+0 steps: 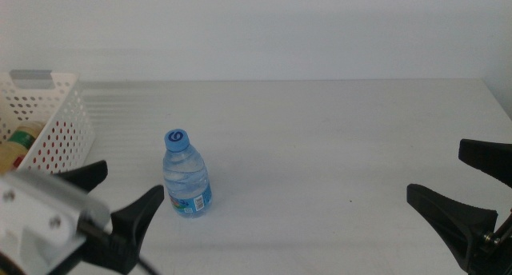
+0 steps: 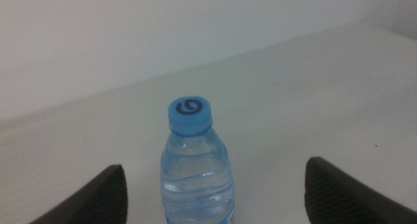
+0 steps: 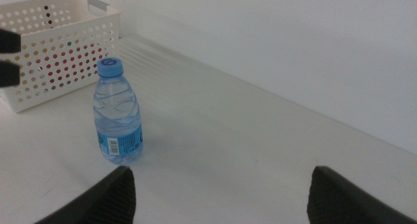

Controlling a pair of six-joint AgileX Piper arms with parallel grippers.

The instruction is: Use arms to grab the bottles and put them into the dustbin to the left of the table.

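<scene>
Lining up on the water bottle [image 2: 195, 162]: left gripper [image 1: 124, 197] fingers spread wide, empty, bottle ahead between them. Next: advance, close. Right gripper [image 1: 460, 187] waiting open, empty.

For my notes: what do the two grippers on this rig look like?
Both have two black, tapered, wedge-shaped jaws with a matte finish. The left gripper sits on a white housing with small screws. The right gripper shows only its black jaws and part of a black base. No markings visible.
</scene>
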